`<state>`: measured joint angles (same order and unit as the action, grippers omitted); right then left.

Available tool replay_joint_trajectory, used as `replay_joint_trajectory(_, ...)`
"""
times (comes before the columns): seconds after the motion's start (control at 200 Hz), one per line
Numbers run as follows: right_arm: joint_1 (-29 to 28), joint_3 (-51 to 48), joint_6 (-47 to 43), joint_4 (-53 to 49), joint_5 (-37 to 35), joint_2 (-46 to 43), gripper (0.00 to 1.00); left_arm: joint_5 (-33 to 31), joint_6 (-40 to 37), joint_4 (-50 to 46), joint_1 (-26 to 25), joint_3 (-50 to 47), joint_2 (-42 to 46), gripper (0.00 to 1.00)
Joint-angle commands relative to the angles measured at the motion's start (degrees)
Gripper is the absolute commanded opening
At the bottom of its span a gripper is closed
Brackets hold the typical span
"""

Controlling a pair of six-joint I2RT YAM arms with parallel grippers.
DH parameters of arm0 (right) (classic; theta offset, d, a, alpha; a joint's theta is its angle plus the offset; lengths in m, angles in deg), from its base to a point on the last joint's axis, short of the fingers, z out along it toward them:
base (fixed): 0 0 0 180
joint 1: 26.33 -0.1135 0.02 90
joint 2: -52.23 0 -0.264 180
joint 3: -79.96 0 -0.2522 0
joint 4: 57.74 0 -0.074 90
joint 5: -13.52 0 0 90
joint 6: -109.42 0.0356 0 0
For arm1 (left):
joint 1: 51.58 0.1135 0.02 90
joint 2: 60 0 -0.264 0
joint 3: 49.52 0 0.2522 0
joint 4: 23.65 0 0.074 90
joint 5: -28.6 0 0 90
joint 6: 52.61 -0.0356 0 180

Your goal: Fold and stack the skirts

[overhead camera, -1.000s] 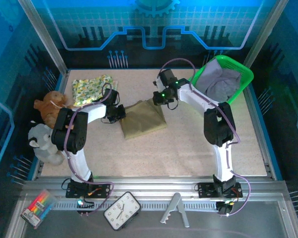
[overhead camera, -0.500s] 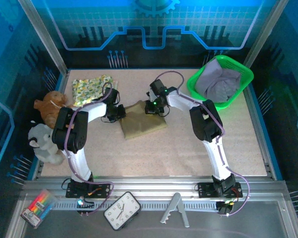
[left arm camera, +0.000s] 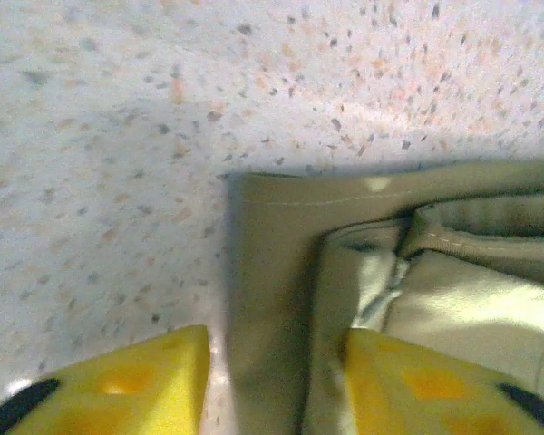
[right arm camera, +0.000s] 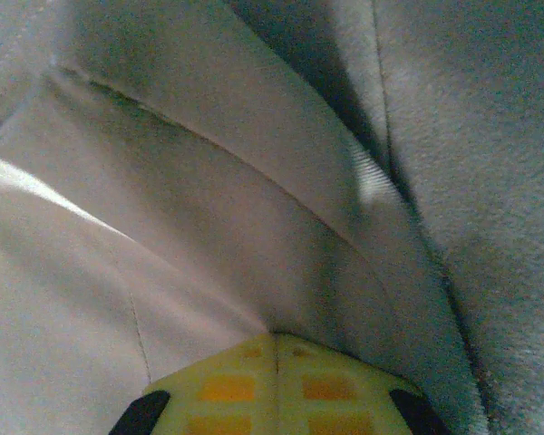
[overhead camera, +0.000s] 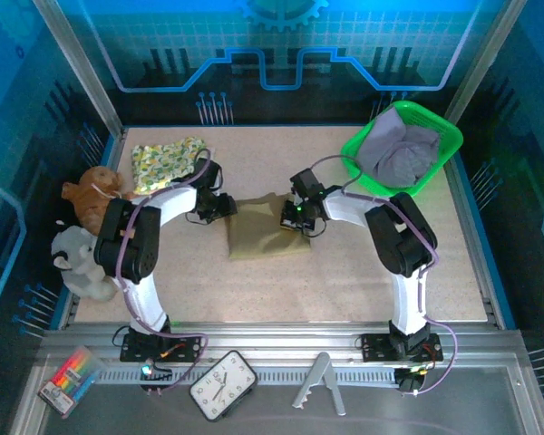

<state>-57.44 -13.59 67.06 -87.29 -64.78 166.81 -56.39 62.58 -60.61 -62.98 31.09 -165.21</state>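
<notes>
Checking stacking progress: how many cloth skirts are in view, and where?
3. The yellow-green floral cloth skirt lies at the table's far left; the plain olive-khaki cloth skirt mid-table; the lavender-grey cloth skirt in the green plastic basket, which might hide more.

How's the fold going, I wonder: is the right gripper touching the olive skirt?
Touching: the right wrist view shows the right gripper shut, pinching the olive skirt.

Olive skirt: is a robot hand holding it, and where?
The right gripper is shut on a fold of the olive skirt, at its right edge. The left gripper stands open around the left edge, not gripping.
</notes>
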Motion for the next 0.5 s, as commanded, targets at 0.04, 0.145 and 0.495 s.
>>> replay_joint_trajectory(0.04,-0.09,-0.31,2.06,-0.09,-3.44,-2.61,0.12,-0.82,3.67,-3.59,0.11,1.57,8.42,0.54)
replay_joint_trajectory(0.145,-0.08,-0.05,2.05,0.1,-3.74,-2.75,0.14,4.54,6.57,0.0,-1.52,-0.05,11.73,0.75)
replay_joint_trajectory(0.495,-0.08,-2.11,3.05,0.94,-3.0,-0.67,0.18,19.74,16.82,15.95,-4.33,-3.92,4.02,0.93)
